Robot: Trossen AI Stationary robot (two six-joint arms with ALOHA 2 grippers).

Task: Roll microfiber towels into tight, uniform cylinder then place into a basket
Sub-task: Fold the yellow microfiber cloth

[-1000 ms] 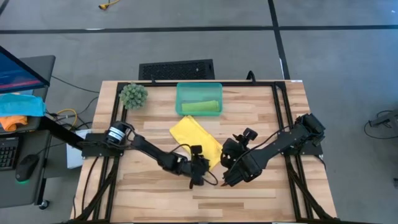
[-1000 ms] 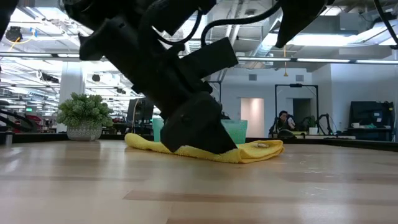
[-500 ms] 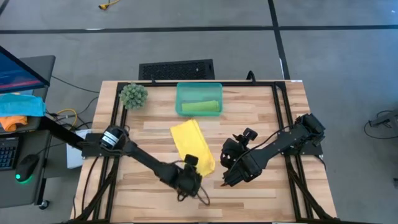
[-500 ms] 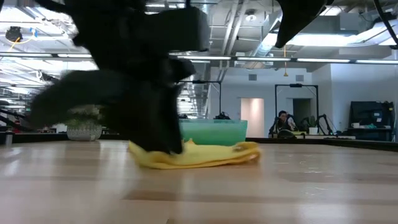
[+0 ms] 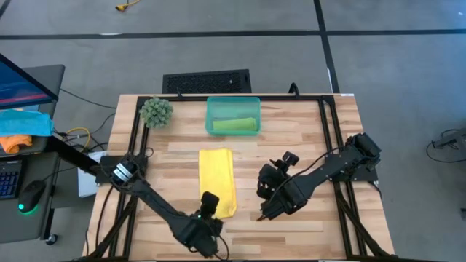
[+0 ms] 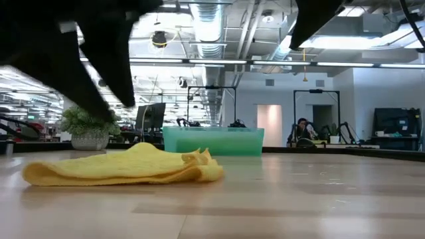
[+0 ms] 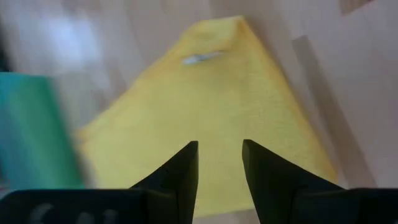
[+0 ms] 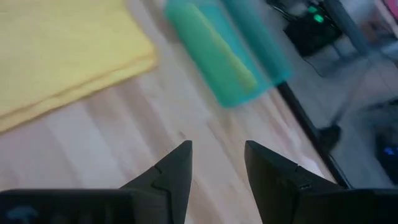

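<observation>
The yellow towel (image 5: 217, 182) lies flat on the wooden table (image 5: 306, 131), folded into a long strip that runs from near to far; it also shows in the low view (image 6: 126, 171). My left gripper (image 5: 210, 198) is open above the towel's near end and does not touch it; its wrist view (image 7: 219, 152) looks down on the towel (image 7: 205, 99). My right gripper (image 5: 264, 212) is open above bare table, right of the towel. The lime green towel (image 5: 235, 125) lies rolled in the teal basket (image 5: 233, 115) at the far side.
A round green plant ball (image 5: 156, 110) stands left of the basket. Black frame rails (image 5: 331, 124) run along the table's sides. Blue and orange cloths (image 5: 22, 127) lie on a desk off the table's left. Bare wood lies on both sides of the towel.
My left gripper has gone toward the table's near edge and risen off the yellow towel. The towel has slid nearer and turned about: it lay slanted toward the right and now lies straight, near to far.
</observation>
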